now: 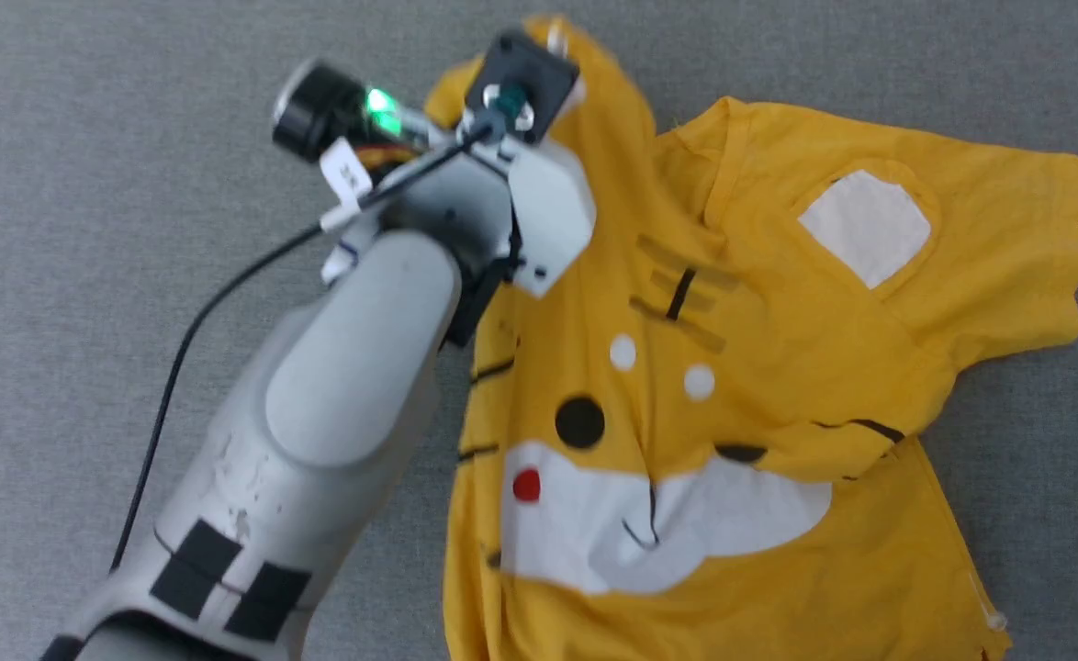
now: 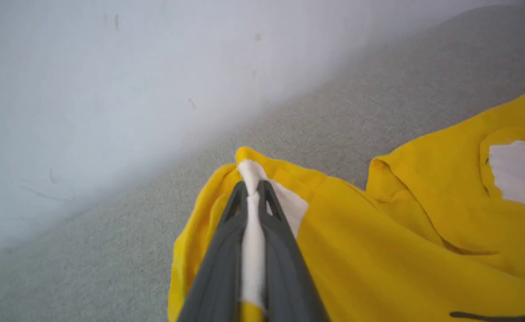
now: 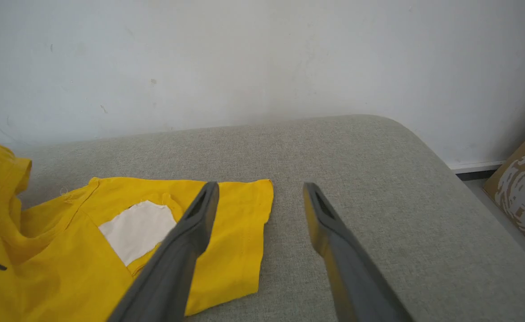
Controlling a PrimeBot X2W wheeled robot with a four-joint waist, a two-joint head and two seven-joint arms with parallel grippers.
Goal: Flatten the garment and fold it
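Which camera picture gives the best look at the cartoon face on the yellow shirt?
The head view: the garment lies face-up under it, stripes, dots and white muzzle together. The left wrist view gives a white patch pinched by the left gripper; the right wrist view, the other patch.

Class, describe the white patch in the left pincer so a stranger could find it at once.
On the grey cushion lies a yellow T-shirt. At its far edge, left of the collar, the left pincer is shut on a white patch, bunched into a ridge. The other white patch lies flat, untouched.
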